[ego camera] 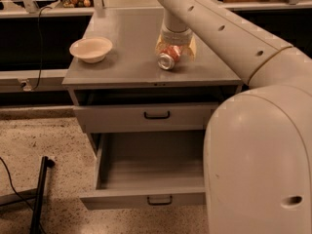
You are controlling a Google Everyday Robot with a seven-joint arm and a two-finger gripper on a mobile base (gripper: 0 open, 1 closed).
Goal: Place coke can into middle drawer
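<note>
The coke can point(169, 58) lies on its side on the grey cabinet top point(131, 38), silver end facing the front. My gripper point(174, 51) reaches straight down over it, with its yellowish fingers point(160, 45) closing in on both sides of the can. The can still rests on the top. The middle drawer point(146, 199) is pulled wide open below, and its grey inside point(151, 167) holds nothing.
A cream-white bowl point(91, 49) stands at the left of the cabinet top. The top drawer point(146, 116) with its black handle is pushed in. My large arm fills the right side. A black pole point(40, 194) and cable lie on the speckled floor at the left.
</note>
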